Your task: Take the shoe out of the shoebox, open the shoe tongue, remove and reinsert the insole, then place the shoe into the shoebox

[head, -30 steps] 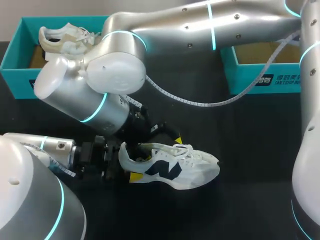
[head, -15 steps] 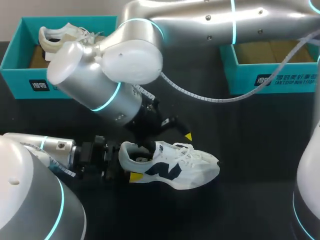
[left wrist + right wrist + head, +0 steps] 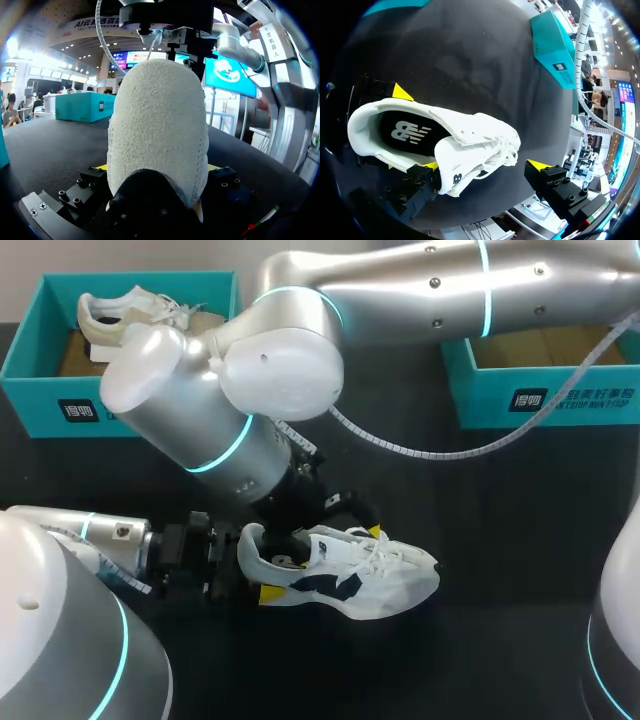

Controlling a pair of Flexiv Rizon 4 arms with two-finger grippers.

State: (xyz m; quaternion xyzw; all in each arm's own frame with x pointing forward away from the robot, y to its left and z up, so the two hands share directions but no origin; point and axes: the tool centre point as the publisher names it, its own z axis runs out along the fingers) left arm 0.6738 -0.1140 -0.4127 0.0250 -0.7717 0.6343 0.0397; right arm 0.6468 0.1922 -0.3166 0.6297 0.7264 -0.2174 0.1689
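A white shoe (image 3: pixel 350 578) with a dark logo stands upright on the black table, toe to the right. My left gripper (image 3: pixel 254 566) is shut on its heel from two sides. In the left wrist view the suede heel (image 3: pixel 160 130) fills the gap of that gripper (image 3: pixel 157 167). My right gripper (image 3: pixel 338 530) hangs open over the shoe's mouth and laces. In the right wrist view its own gripper (image 3: pixel 485 166) straddles the raised tongue (image 3: pixel 455 167) and the laces. The dark insole (image 3: pixel 405 132) shows inside the shoe. A teal shoebox (image 3: pixel 30 350) stands at the back left.
The back-left box holds a second pale shoe (image 3: pixel 130 315). Another teal box (image 3: pixel 540 390) stands at the back right, also seen as the teal box (image 3: pixel 555 52) beyond the toe. A grey cable (image 3: pixel 400 445) loops from my right arm over the table.
My right arm has shifted a little to the right and risen slightly. The left gripper and the shoe's heel have stayed put.
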